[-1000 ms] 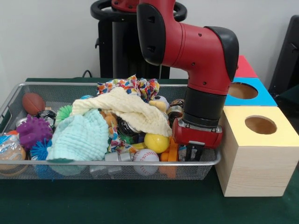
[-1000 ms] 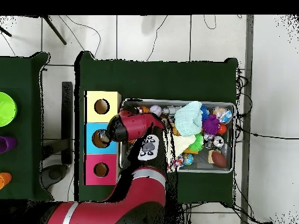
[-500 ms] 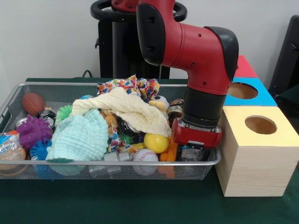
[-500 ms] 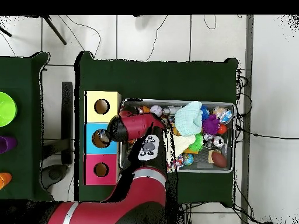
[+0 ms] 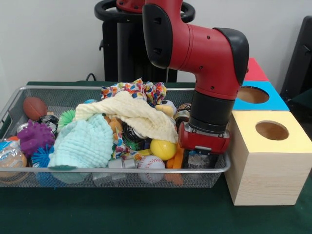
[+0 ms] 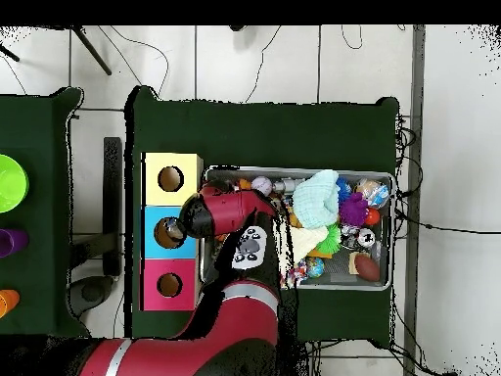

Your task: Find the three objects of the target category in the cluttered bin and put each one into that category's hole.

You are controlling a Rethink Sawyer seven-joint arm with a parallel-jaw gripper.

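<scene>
The red arm's gripper [image 5: 200, 158] stays low in the wire bin [image 5: 97, 178] beside the yellow box [image 5: 270, 161], probing clutter; whether its jaws hold anything is hidden. No target object identified yet.

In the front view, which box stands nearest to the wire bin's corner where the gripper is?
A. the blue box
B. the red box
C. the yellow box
C: the yellow box stands right beside the bin corner where the gripper is lowered; the blue box and the red box lie behind it.
</scene>
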